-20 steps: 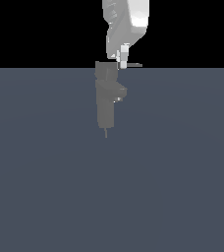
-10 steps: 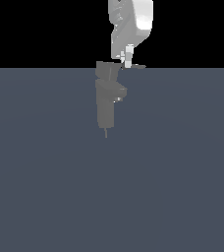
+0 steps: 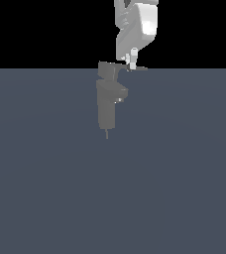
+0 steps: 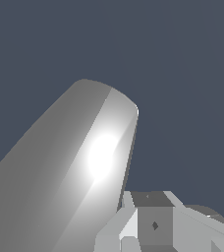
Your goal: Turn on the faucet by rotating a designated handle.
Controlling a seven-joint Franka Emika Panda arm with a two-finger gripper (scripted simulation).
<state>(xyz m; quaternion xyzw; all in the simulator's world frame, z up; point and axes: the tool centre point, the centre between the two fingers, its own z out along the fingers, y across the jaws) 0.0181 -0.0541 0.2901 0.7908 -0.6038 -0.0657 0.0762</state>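
— Where's the faucet (image 3: 108,101)?
— Upright on the grey floor (image 3: 45,188), its handle (image 3: 138,68) sticking out toward the exterior view's right.
— And your gripper (image 3: 133,63)?
— Mine's right at that handle; whether it's open or closed, I can't tell.

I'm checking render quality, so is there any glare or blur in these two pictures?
Wrist view: a strong white glare patch on the handle, edges sharp, no blur. Exterior view: flat even light, black band above the floor, bright sheen on the arm, faucet dim and low in contrast.
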